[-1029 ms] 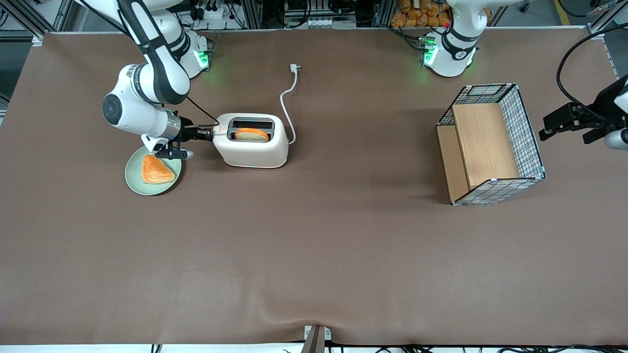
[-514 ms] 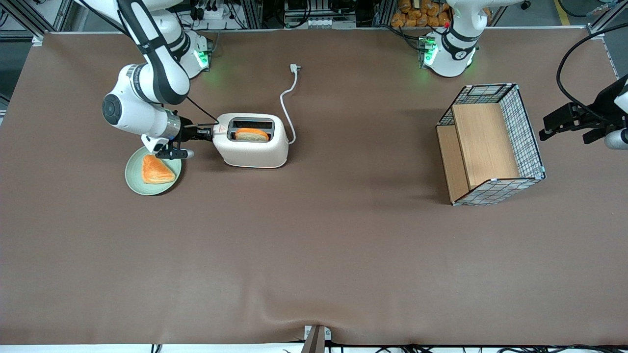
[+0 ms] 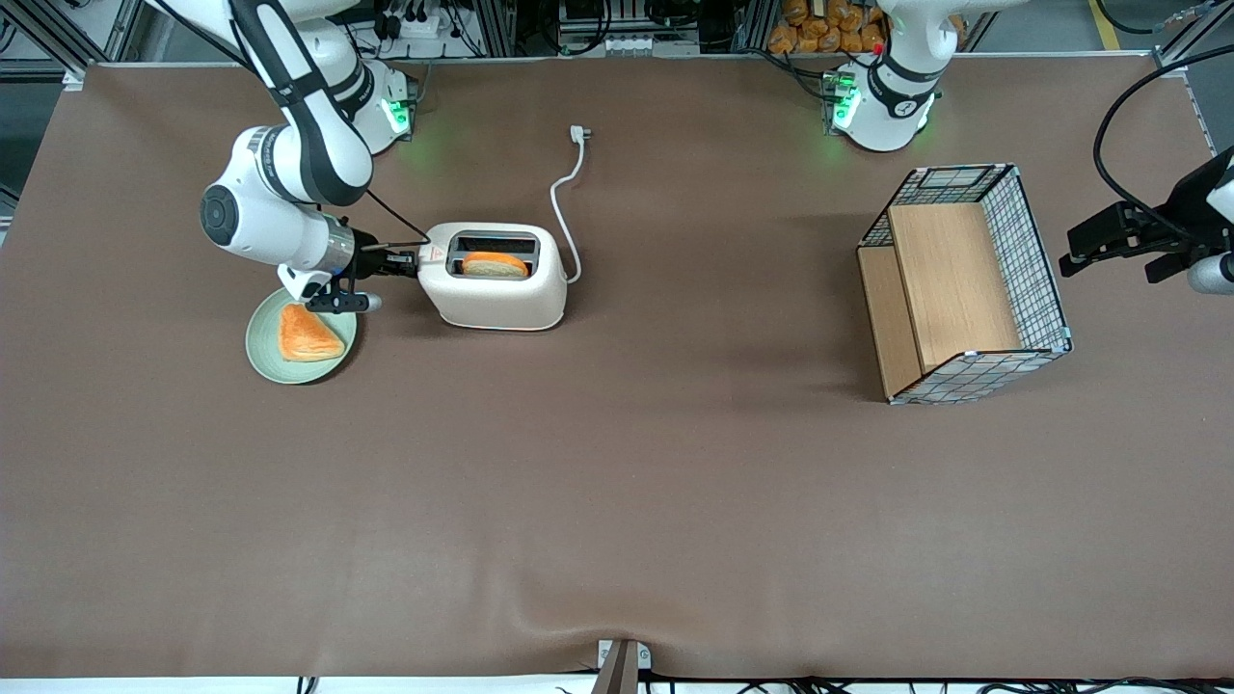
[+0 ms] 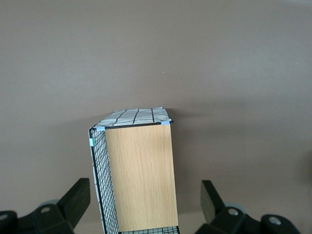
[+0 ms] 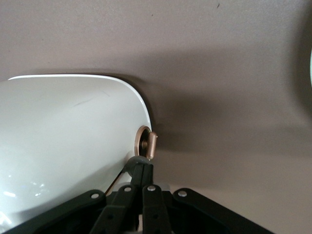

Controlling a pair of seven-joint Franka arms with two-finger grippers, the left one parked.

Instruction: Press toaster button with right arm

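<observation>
Bench [image 3: 617, 501], brown cloth, carries cream-white rounded plastic toaster [image 3: 501, 294] toward the working arm's end. White right arm [image 3: 280, 193] reaches its narrow end; black gripper [image 5: 142, 170], fingers pinched together, holding nothing, touches small round toaster button [image 5: 147, 145]. Press apparently underway, release remaining.

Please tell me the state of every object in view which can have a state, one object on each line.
toaster: upright, a bread slice in its slot.
toaster button: gripper fingertips at it.
gripper: shut, at the toaster's narrow end.
cord: unplugged, lying on the table.
plate: holds one pastry.
wire basket: on its side, a wooden board inside.
</observation>
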